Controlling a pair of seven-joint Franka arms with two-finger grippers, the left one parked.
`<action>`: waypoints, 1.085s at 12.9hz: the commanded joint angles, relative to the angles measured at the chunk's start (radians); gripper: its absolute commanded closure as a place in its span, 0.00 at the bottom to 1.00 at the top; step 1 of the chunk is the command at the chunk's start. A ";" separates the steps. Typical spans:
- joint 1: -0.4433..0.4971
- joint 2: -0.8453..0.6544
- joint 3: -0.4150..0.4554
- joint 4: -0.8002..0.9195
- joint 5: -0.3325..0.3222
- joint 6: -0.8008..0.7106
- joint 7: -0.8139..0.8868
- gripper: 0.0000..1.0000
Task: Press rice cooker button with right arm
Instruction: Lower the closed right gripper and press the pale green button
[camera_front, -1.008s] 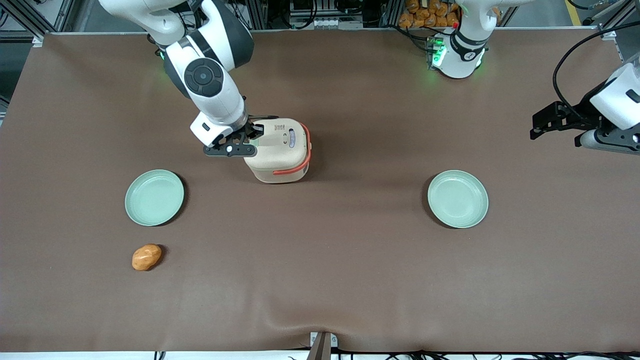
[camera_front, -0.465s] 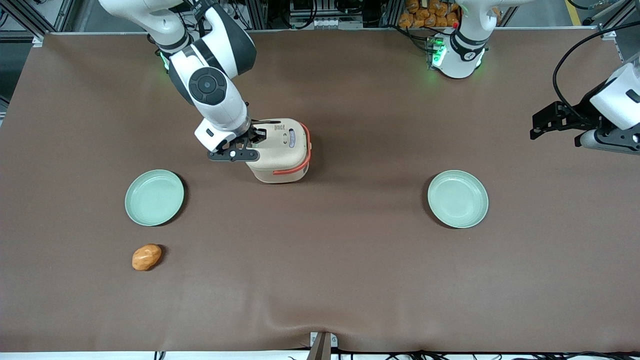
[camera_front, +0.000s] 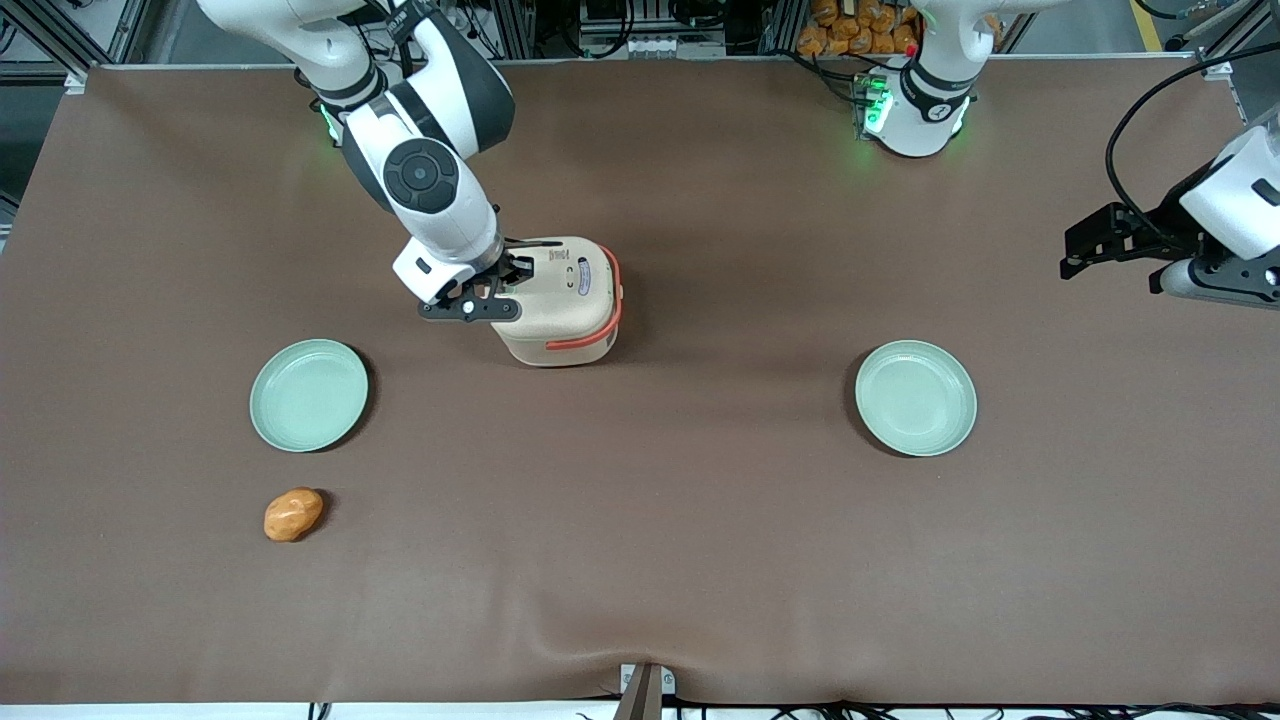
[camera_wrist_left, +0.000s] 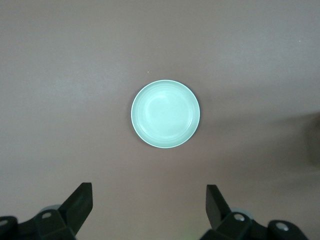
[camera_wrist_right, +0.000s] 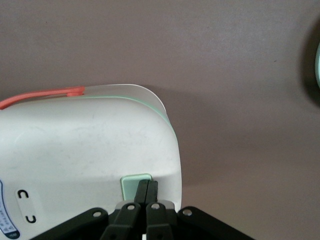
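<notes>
Your gripper (camera_wrist_right: 147, 192) has its fingers pressed together, tips resting on the pale green button (camera_wrist_right: 132, 184) near the edge of the cream rice cooker lid (camera_wrist_right: 85, 145). An orange handle (camera_wrist_right: 42, 96) follows the lid's rim above the brown table (camera_wrist_right: 230, 65).

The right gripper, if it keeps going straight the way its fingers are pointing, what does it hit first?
Most likely the button. The gripper, fingers shut together, points at the mint-green pad on the rice cooker lid, its tips over the pad's edge. Whether they already touch it cannot be told.
</notes>
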 joint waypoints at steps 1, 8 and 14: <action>-0.004 -0.017 0.026 -0.013 -0.014 -0.021 0.027 1.00; -0.009 -0.014 0.035 -0.013 -0.014 -0.009 0.049 1.00; -0.009 0.009 0.035 -0.047 -0.014 0.052 0.049 1.00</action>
